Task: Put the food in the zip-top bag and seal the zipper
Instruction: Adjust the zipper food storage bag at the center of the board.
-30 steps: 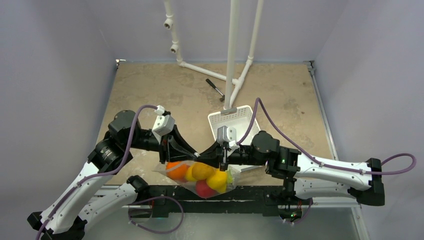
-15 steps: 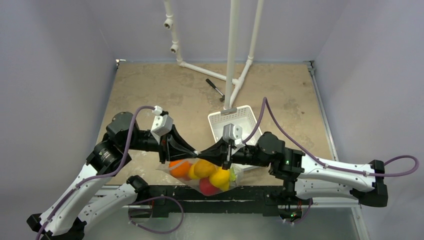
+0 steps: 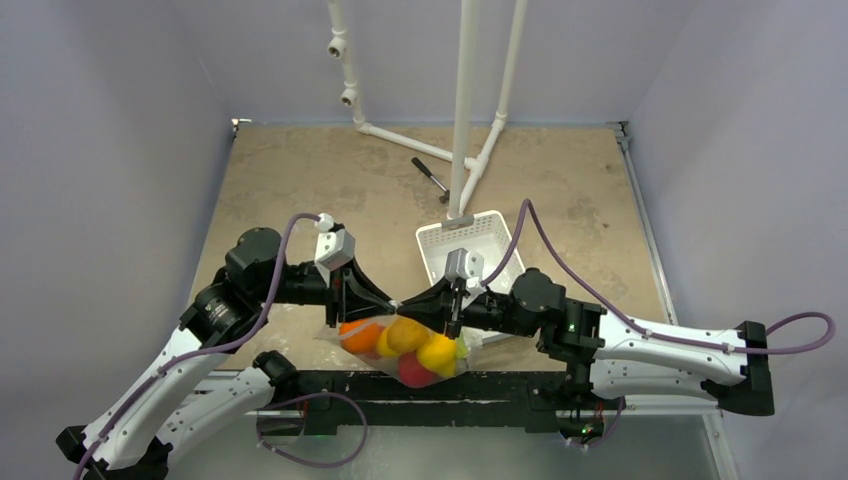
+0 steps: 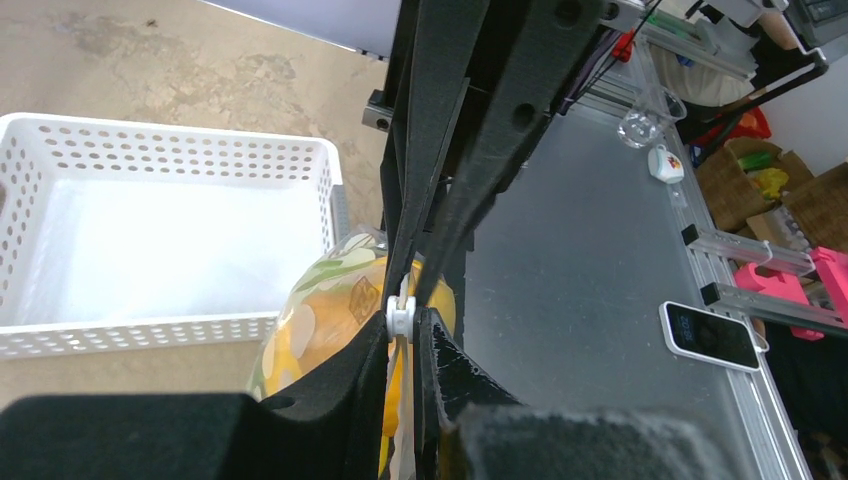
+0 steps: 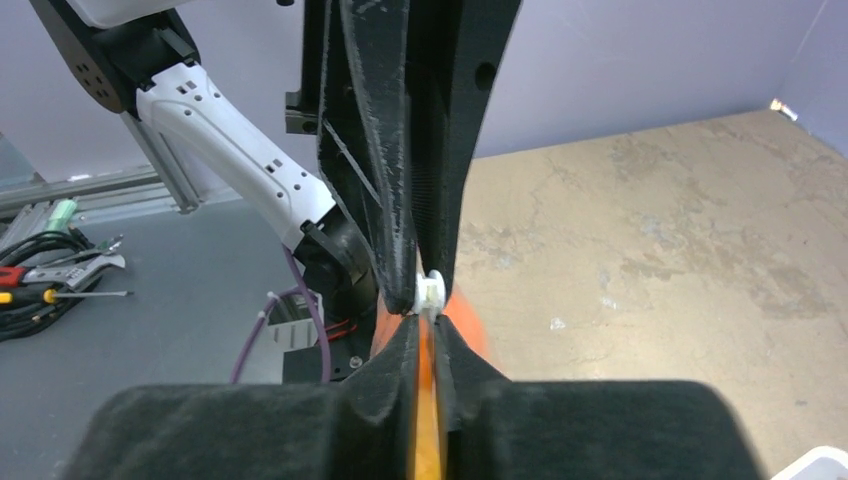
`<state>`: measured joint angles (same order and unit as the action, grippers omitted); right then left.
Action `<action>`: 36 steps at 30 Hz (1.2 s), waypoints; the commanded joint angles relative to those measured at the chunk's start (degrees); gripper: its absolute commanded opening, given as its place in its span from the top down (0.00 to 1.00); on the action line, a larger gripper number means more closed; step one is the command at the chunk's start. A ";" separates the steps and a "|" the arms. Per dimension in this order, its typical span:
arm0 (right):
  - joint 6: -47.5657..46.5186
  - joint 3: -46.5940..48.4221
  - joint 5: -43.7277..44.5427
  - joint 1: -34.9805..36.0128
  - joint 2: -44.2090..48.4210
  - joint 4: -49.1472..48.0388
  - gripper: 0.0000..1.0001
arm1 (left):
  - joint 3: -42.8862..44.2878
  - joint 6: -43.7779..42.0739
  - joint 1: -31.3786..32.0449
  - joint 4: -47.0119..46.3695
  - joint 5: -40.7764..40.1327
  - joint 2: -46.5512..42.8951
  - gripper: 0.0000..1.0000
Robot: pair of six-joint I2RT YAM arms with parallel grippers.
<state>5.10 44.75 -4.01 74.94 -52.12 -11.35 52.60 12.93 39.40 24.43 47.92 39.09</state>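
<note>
Plastic zip-top bag [image 3: 475, 347], crinkly, glossy round food [image 3: 405, 336] inside

- Robotics lab test cell: plain lavender walls [image 3: 100, 150] box in a worn tabletop [image 3: 300, 190].
- White pipe stand [image 3: 465, 110], aluminium rails [image 4: 760, 305], hand tools [image 5: 85, 263] on a grey bench [image 5: 180, 300].

The zip-top bag [image 3: 332, 337] is thin clear plastic, crinkled and shiny. The food [image 3: 405, 338] inside looks glossy and smooth. The basket [image 3: 485, 238] is white perforated plastic. The table [image 3: 300, 190] is matt, mottled tan. The left gripper [image 4: 405, 335] has matt black, grainy fingers [image 4: 300, 430].
</note>
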 commanded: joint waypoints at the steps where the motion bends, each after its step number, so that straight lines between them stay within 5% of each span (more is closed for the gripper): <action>1: -0.30 2.08 -1.13 0.12 1.38 -2.81 0.80 | 0.53 -0.66 -0.01 1.16 -1.39 0.79 1.00; 8: -1.71 3.94 -4.07 0.11 0.74 1.43 0.57 | 1.34 -1.84 -0.02 1.60 0.55 0.81 1.00; 13: -2.53 5.12 -2.88 0.12 -1.69 3.83 0.50 | 2.27 -2.40 0.01 2.13 1.12 1.03 1.00; 27: 0.00 3.68 -3.26 -0.21 -5.77 0.90 0.47 | 5.07 -2.94 0.02 2.95 0.95 0.13 1.00; 36: 1.09 1.06 -6.53 -1.13 -7.62 -6.69 0.57 | 5.10 -3.07 0.05 3.08 0.90 -0.41 1.00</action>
<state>5.19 47.05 -7.99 74.46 -58.98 -11.90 55.20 10.85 39.40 29.26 47.79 39.44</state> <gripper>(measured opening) 0.458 0.122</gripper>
